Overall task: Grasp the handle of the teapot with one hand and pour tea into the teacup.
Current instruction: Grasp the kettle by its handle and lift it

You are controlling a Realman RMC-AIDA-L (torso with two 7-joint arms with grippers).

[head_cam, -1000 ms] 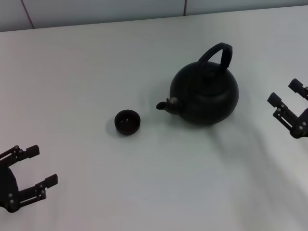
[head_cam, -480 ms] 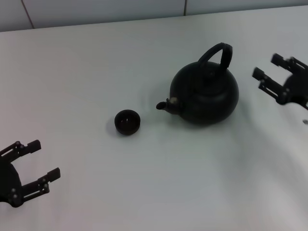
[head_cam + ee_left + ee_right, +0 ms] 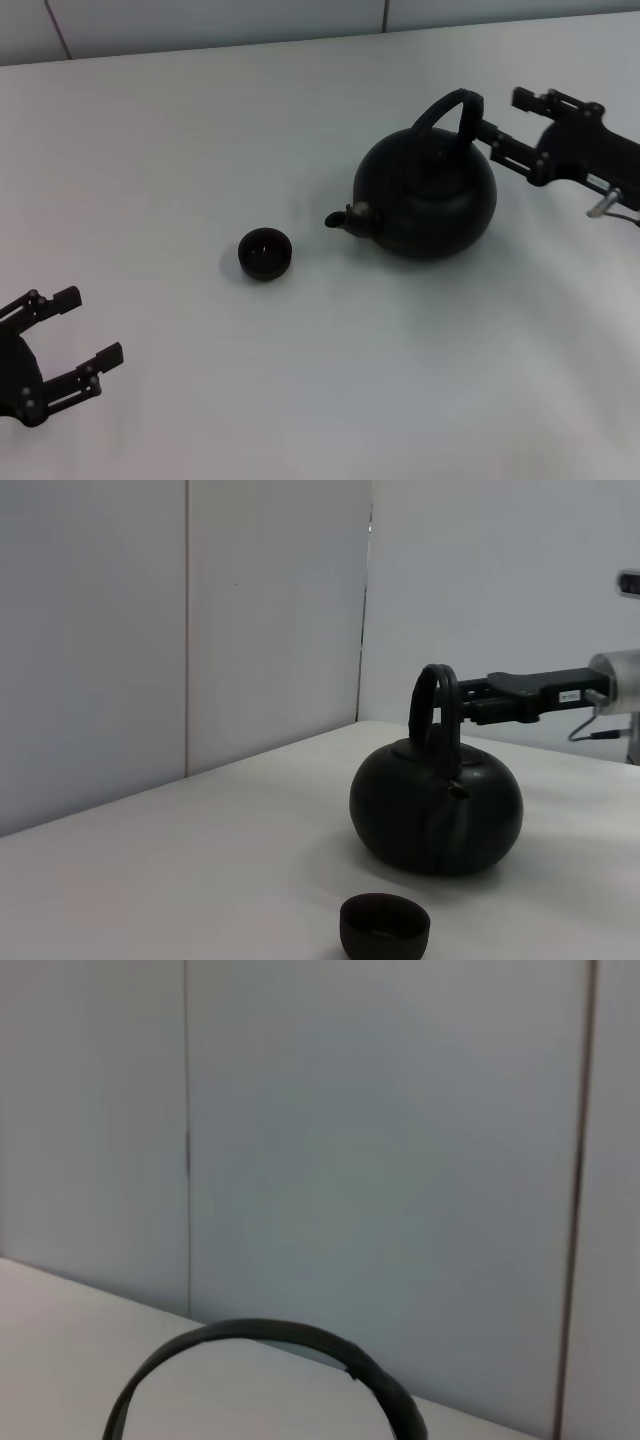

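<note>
The round matte black teapot stands on the white table, its stubby spout pointing left at the tiny dark teacup. Its arched black handle rises over the lid. My right gripper is open, raised to handle height just right of the handle, fingers pointing left at it, not touching. The left wrist view shows the teapot, the handle, the teacup and the right gripper behind the handle. The right wrist view shows only the handle's arch. My left gripper is open, idle at front left. No tea shows.
The white table stretches around the pot and cup. A pale panelled wall runs behind its far edge.
My right gripper has moved left and farther back from the table's right edge to just beside the teapot's handle. The left gripper, teapot and cup have stayed in place.
</note>
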